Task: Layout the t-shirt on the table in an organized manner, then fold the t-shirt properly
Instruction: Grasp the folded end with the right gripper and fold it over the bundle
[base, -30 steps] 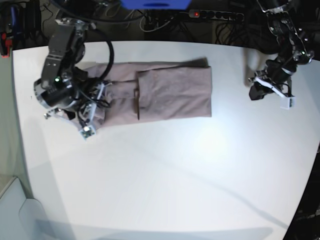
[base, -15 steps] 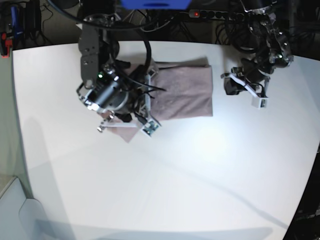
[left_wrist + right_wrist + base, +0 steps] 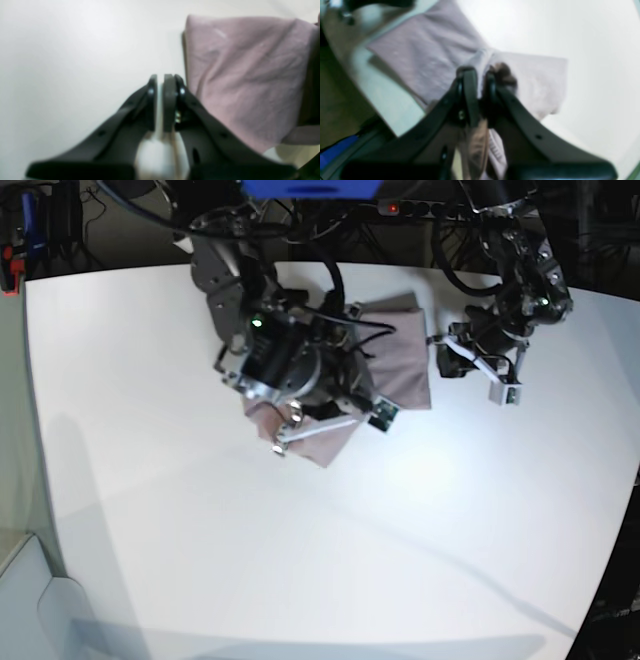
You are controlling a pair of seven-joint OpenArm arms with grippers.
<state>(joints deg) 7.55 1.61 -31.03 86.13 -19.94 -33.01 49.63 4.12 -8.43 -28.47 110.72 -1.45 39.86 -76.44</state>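
- The right hand [image 3: 480,82] is pinching a fold of the dusty mauve cotton t-shirt [image 3: 427,55], lifting cloth above the smooth white bench [image 3: 300,560].
- The left hand [image 3: 163,100], fingers together and empty, is hovering just beside the t-shirt's folded edge.

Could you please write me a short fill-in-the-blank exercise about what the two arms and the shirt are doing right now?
1. The right gripper is shut on the ____.
2. The left gripper is shut and holds ____.
3. The t-shirt lies on a table whose colour is ____.
4. In the base view, the left gripper is on the shirt's ____ side.

Missing words: t-shirt; nothing; white; right
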